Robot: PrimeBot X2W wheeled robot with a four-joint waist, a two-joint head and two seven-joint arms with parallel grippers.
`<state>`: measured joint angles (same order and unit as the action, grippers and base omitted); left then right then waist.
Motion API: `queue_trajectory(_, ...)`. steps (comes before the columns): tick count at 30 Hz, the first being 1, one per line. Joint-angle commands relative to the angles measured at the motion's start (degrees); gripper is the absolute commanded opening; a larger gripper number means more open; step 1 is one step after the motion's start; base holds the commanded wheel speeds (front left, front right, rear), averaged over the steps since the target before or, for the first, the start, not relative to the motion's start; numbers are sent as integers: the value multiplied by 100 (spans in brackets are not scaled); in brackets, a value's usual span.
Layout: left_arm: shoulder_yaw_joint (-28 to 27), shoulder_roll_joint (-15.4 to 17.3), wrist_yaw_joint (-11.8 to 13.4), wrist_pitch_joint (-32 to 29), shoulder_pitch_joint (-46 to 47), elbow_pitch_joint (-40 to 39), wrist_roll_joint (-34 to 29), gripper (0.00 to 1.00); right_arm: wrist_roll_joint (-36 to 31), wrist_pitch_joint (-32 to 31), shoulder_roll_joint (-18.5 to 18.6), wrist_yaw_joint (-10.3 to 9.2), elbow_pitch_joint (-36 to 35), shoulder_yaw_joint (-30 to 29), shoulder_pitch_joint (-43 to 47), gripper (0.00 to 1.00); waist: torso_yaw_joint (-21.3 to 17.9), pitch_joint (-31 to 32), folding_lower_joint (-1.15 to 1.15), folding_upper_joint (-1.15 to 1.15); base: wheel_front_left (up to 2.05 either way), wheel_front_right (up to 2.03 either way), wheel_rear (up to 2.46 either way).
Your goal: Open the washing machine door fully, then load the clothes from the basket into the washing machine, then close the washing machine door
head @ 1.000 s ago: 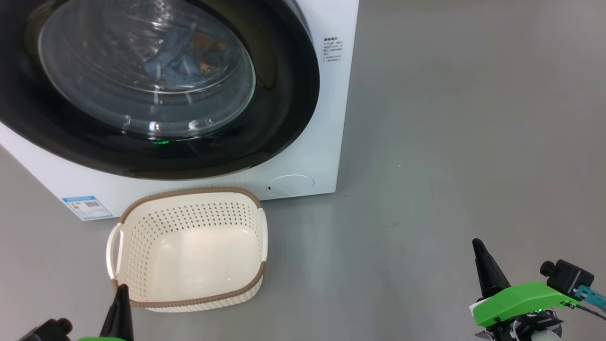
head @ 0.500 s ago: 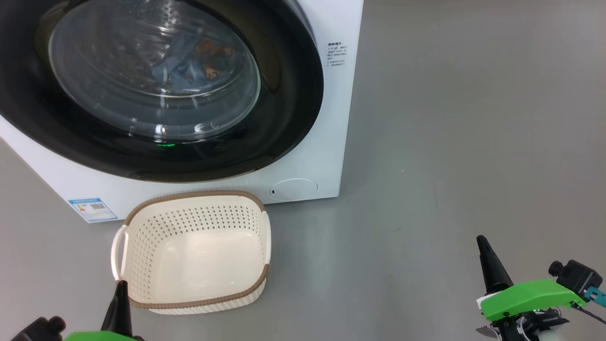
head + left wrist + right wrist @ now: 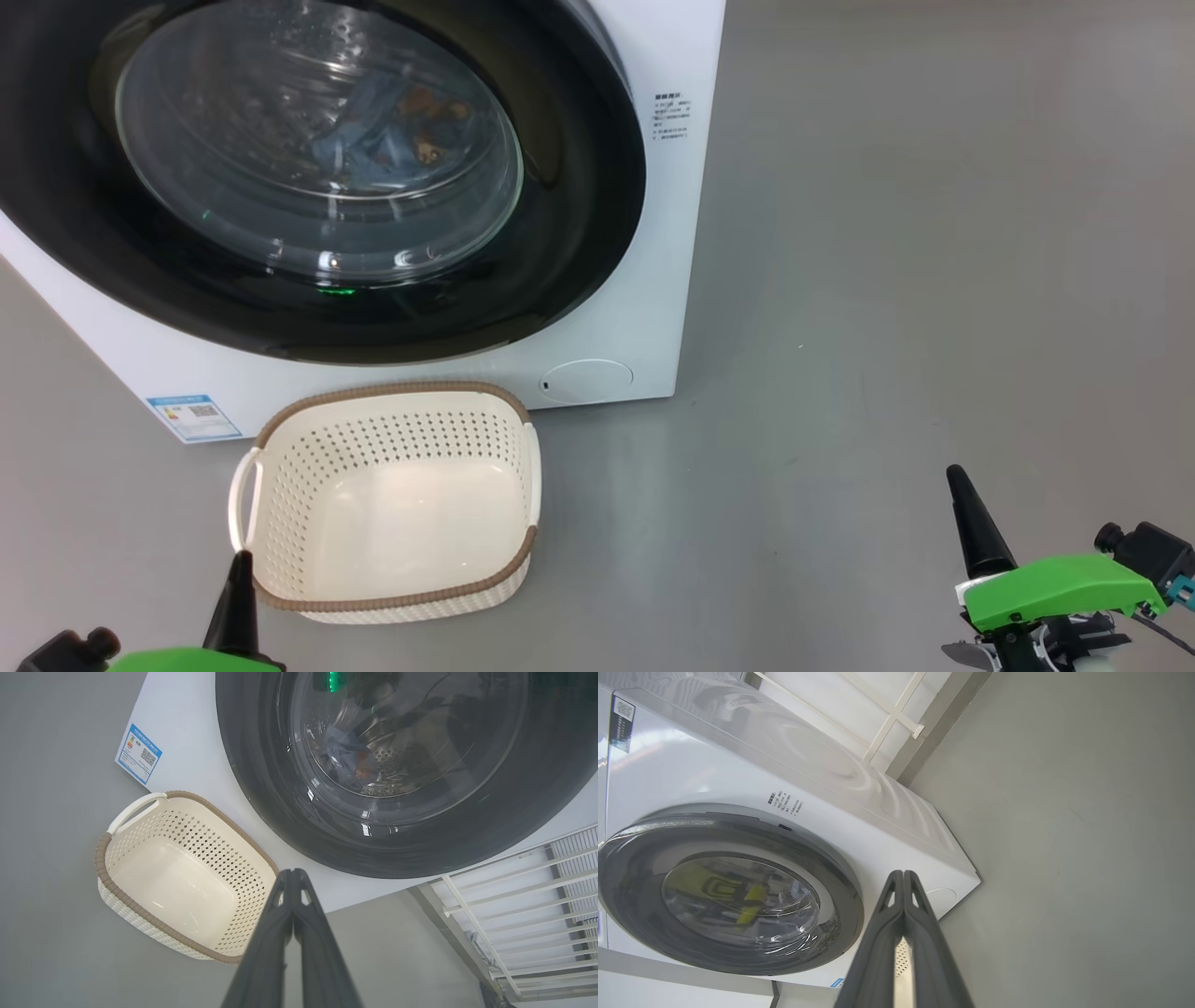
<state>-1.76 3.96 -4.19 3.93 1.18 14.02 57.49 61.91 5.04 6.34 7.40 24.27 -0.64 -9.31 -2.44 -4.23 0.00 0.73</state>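
Washer door sits flush, clothes behind the glass, basket bare at 6 o'clock below it; job looks done bar a latch check, so best back off w/o clipping the basket. Left gripper at 7 o'clock, right gripper at 4 o'clock: both point up, fingers pressed together, holding nothing.

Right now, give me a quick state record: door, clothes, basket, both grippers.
door: washing machine door looks shut against the washing machine
clothes: clothes inside the machine, seen through the door
basket: basket empty, on the floor in front of the machine
left: left gripper shut, holding nothing
right: right gripper shut, holding nothing
task: all steps look done
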Motion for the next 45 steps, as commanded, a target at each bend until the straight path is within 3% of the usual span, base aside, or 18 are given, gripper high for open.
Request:
queue_trajectory(1, -143, 68, 32, -38, 253, -179, 111, 0, 133, -31, 27, 5, -182, 34, -56, 0, 4, 5, 0, 0, 0, 0, 0)
queue_trajectory(45, -404, -62, 266, -775, 430, -544, 2592, 0, 2767, -433, 181, 8, -726, 123, 84, 0, 180, 278, 0, 0, 0, 0, 0)
